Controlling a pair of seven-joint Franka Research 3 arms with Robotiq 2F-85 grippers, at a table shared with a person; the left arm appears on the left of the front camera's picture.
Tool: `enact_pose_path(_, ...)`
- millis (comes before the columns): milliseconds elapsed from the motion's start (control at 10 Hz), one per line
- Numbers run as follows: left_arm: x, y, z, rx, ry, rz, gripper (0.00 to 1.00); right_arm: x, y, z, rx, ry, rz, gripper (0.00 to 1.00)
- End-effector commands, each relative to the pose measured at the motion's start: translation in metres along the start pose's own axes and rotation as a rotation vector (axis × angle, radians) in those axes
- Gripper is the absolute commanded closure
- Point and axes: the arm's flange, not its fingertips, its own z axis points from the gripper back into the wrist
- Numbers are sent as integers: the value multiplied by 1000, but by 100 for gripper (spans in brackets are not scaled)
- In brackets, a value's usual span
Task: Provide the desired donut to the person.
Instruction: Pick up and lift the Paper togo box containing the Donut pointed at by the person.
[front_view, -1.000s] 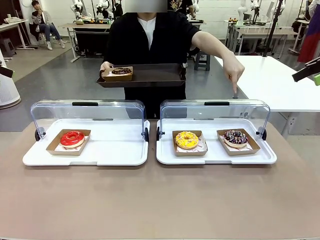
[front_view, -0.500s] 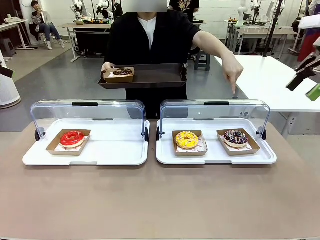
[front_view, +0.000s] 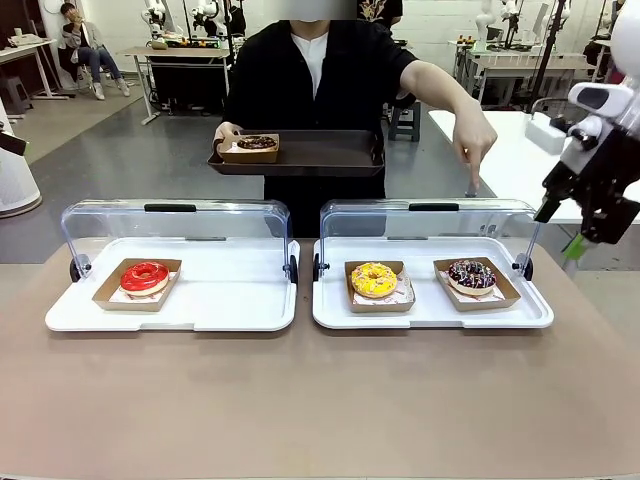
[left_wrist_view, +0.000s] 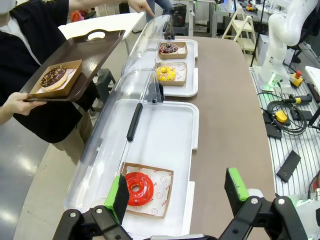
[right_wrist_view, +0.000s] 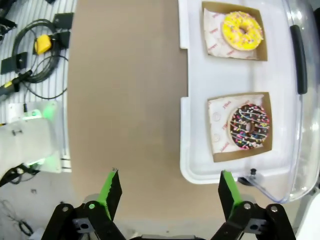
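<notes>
The right arm has swung in from the picture's right edge. Its right gripper now hangs just off the right end of the white plastic tray, jaws wide and empty. In the right wrist view, the chocolate donut with coloured sprinkles sits in its brown cardboard boat on that tray, ahead and off to one side of the fingers, well apart from them. The person's hand points down at it from behind the clear lid. Nothing is grasped yet, so I judge that picking, lifting and handing over to the person's dark brown serving tray all remain. The left gripper is spread wide off to the left of the red glazed donut.
</notes>
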Motion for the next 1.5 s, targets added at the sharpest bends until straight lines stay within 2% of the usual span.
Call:
enact_pose_path(0,0,0,2,5,-5,-3,0,-7,1,-23,-83,12,18,0)
enact_pose_path(400,0,0,2,5,-5,-3,0,-28,-22,-64,-105,17,-29,0)
enact_pose_path(600,0,0,2,5,-5,-3,0,-32,-26,-64,-81,-24,-29,0)
enact_pose_path(700,0,0,2,5,-5,-3,0,-30,-21,-63,-100,17,-50,0)
enact_pose_path(1400,0,0,2,5,-5,-3,0,-30,-21,-63,-100,17,-50,0)
